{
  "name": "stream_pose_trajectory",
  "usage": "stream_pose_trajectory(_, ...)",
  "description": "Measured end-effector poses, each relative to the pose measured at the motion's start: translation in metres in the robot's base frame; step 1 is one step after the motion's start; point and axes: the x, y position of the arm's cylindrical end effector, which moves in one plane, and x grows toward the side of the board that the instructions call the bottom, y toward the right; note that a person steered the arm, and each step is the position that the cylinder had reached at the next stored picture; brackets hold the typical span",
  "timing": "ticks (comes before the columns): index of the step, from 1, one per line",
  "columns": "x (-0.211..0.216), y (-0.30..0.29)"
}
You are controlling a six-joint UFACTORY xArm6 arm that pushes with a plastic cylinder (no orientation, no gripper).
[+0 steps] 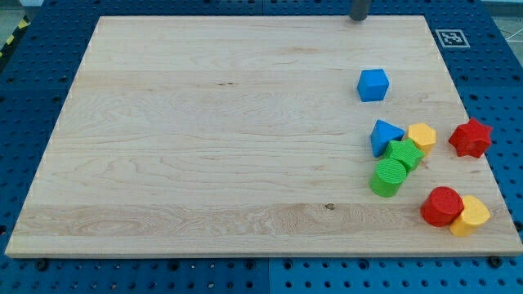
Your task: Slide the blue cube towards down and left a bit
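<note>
The blue cube (373,84) sits alone on the wooden board (204,139) in the upper right part. My tip (358,18) is at the view's top edge of the board, above and slightly left of the blue cube, well apart from it. Only the rod's lower end shows.
Below the cube lies a cluster: a blue triangular block (384,136), a yellow hexagon-like block (422,135), a green block (404,153) and a green cylinder (388,177). A red star (471,137) is at the right edge. A red cylinder (441,206) and a yellow block (471,216) sit at lower right.
</note>
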Motion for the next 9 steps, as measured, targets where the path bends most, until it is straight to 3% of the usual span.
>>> stream_pose_trajectory(1,0.037,0.007)
stream_pose_trajectory(3,0.185,0.046)
stream_pose_trajectory(4,0.201,0.046)
stream_pose_trajectory(5,0.155,0.025)
stream_pose_trajectory(6,0.137,-0.015)
stream_pose_trajectory(9,0.172,0.010)
